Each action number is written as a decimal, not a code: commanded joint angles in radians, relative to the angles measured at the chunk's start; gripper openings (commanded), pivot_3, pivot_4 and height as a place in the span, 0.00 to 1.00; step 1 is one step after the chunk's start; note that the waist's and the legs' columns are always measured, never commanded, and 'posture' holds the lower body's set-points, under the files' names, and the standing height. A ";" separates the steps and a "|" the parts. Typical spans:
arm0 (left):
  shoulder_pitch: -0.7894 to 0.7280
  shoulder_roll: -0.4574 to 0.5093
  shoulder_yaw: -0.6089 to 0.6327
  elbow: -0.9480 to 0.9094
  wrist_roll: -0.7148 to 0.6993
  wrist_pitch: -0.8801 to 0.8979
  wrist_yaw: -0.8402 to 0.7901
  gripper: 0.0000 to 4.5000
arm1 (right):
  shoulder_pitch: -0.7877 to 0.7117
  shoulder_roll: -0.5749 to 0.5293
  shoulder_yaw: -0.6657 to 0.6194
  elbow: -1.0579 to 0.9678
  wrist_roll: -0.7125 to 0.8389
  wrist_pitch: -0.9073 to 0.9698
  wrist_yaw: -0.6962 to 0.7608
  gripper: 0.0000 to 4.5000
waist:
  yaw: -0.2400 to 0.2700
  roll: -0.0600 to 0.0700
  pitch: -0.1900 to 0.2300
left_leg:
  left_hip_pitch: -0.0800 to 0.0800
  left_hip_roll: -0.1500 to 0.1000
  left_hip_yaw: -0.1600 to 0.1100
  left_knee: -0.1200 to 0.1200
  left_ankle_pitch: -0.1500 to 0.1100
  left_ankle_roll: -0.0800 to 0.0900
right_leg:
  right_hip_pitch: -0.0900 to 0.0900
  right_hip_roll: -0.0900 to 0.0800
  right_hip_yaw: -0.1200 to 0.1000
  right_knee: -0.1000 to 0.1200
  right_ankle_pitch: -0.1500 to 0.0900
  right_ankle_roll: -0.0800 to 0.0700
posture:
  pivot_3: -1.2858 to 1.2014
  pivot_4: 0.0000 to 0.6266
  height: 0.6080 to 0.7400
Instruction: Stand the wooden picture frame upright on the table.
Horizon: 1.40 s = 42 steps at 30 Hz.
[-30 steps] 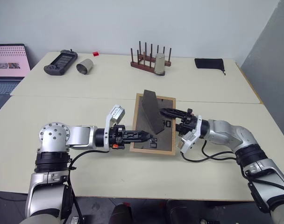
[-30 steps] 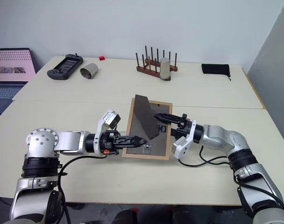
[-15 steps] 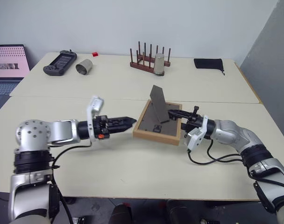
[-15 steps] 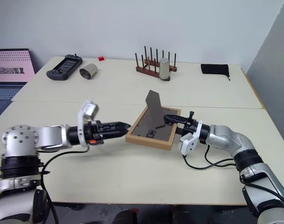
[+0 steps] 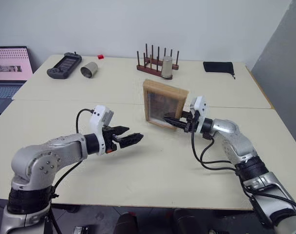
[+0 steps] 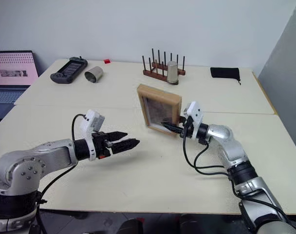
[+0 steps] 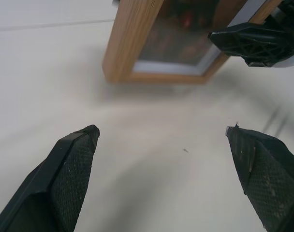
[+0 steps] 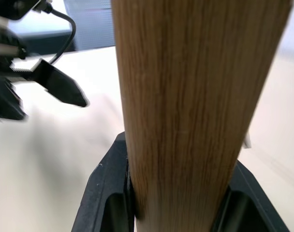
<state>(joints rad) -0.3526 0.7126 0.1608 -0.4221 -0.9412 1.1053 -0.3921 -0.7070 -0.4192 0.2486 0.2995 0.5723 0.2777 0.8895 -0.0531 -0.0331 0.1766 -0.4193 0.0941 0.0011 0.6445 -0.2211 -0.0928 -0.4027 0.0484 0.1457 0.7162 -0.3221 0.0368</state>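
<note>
we see the light wooden picture frame with the dark glossy panel (image 5: 164, 103) upright near the middle of the large cream tabletop (image 5: 153, 165), just our side of the seam between its two sections. our right gripper (image 5: 174, 121), reaching in from three o'clock, has its two black fingers closed on the frame's lower right edge; the right wrist view shows the wood clamped between them. our left gripper (image 5: 130, 138) hangs over the table at about eight o'clock from the frame, well apart from it, its fingers (image 7: 69, 169) spread wide and holding nothing. a dark brown wooden peg rack (image 5: 155, 63) stands at twelve o'clock, far behind.
</note>
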 commanded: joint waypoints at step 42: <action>-0.033 0.036 0.035 0.187 0.223 -0.239 -0.244 1.00 | 0.468 -0.194 -0.383 -0.780 0.073 0.492 -0.125 0.99 | -0.014 0.002 0.002 | -0.003 0.000 -0.001 -0.001 0.000 0.000 | -0.003 0.003 0.001 -0.003 -0.003 0.005 | 0.52 0.24 1.00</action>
<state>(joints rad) -0.3687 0.7378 0.1961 -0.2363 -0.7380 0.9124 -0.5954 -0.2498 -0.6309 -0.1085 -0.3827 0.6032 0.7280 0.8310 -0.0672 -0.0310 0.1784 -0.4210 0.0945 0.0004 0.6430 -0.2215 -0.0925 -0.4048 0.0510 0.1471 0.7135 -0.3249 0.0418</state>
